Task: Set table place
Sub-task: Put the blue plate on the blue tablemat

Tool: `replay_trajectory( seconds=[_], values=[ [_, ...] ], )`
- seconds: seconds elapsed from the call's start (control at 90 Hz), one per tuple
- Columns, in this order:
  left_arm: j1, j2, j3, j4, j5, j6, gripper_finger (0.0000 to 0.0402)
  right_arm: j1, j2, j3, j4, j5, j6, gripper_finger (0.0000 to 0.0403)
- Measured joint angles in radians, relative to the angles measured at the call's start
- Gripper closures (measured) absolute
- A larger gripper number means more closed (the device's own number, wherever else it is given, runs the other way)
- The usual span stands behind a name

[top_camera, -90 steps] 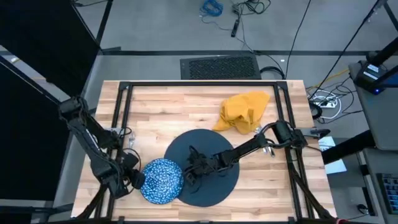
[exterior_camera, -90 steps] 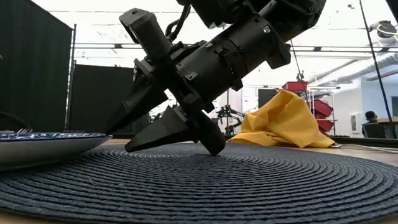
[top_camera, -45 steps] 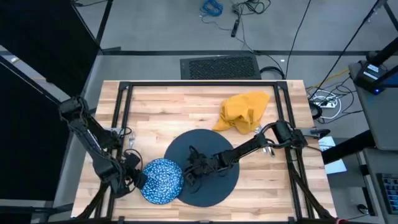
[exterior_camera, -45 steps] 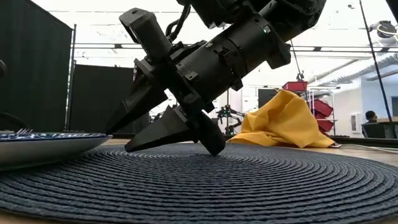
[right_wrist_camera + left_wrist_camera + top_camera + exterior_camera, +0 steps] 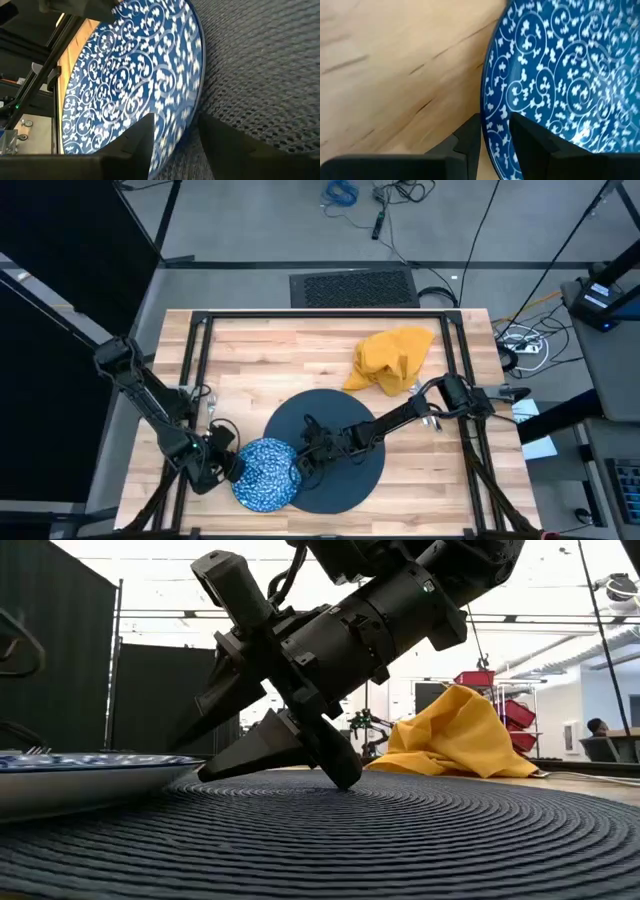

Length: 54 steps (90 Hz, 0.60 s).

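A blue-and-white patterned dish (image 5: 266, 474) lies at the table's near left, and its right rim (image 5: 185, 762) overlaps the left edge of a dark blue-grey round woven mat (image 5: 335, 442). My left gripper (image 5: 226, 466) is shut on the dish's left rim. My right gripper (image 5: 304, 461) stands open over the mat and points toward the table's left. One finger (image 5: 195, 725) is above the other (image 5: 225, 768), and the dish's right rim (image 5: 176, 131) lies at their gap. A mustard-yellow napkin (image 5: 392, 360) lies crumpled on the far right of the table. My left gripper pinches the dish's left rim (image 5: 495, 136) between its two fingers, one finger (image 5: 532, 142) on the patterned inner face and one (image 5: 469, 142) on the outer side. It comes from the table's left, slanting down. My right gripper's lower finger rests on the mat (image 5: 345, 780). I cannot tell whether it touches the dish.
A black metal frame (image 5: 320, 316) runs around the tabletop. Small silver pieces lie at the left (image 5: 198, 394), and others by my right arm (image 5: 432, 420). Bare wood (image 5: 270, 360) shows at the far left.
My left gripper has gone toward the table's right edge with the dish, sliding it along the table until its right rim overlaps the mat and reaches my right gripper's fingers.
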Motion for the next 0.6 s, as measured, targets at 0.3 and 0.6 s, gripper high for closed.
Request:
replay_trajectory(
  seconds=[0.3, 0.6],
  values=[
    [0.067, 0.0, 0.0, 0.001, -0.043, 0.096, 0.0313, 0.0, 0.0, 0.0, -0.001, 0.002, -0.01, 0.0268],
    [0.113, 0.0, 0.0, 0.039, -0.041, 0.204, 0.0344, -0.001, 0.0, 0.0, -0.005, 0.016, -0.032, 0.0349]
  ],
)
